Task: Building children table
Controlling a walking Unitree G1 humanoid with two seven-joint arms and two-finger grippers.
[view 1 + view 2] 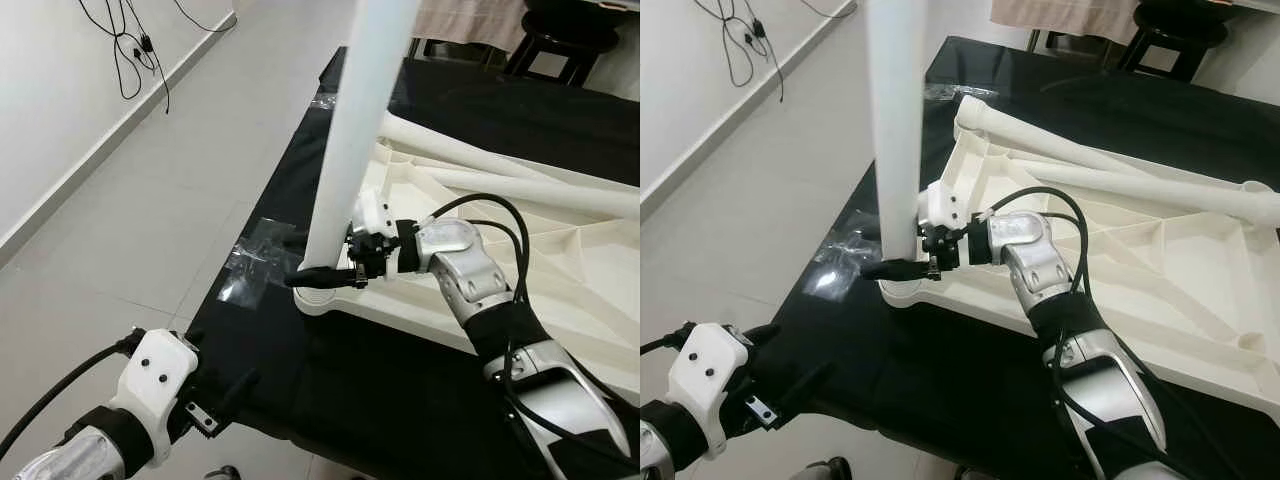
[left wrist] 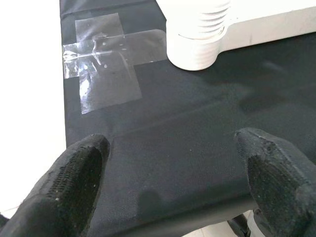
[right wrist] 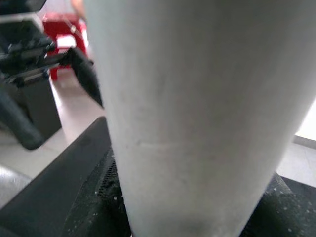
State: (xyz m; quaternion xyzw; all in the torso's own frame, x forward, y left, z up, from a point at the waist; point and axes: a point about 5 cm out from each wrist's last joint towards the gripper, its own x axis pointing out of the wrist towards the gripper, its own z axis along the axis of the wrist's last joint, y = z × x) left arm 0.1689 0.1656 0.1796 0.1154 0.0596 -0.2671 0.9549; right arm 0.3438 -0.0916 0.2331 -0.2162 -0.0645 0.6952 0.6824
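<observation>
Your right gripper point(image 1: 325, 272) pinches the upright table leg point(image 1: 350, 150), whose top is cut off, while your left gripper point(image 2: 173, 182) hovers with jaws spread above the black surface point(image 2: 197, 128).

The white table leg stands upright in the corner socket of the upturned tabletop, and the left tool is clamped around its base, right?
Not quite: it is the right tool that is clamped around the base of the white table leg, as the left eye view shows. The left tool hangs open over the black cloth. The leg does stand upright in the corner of the upturned tabletop.
</observation>
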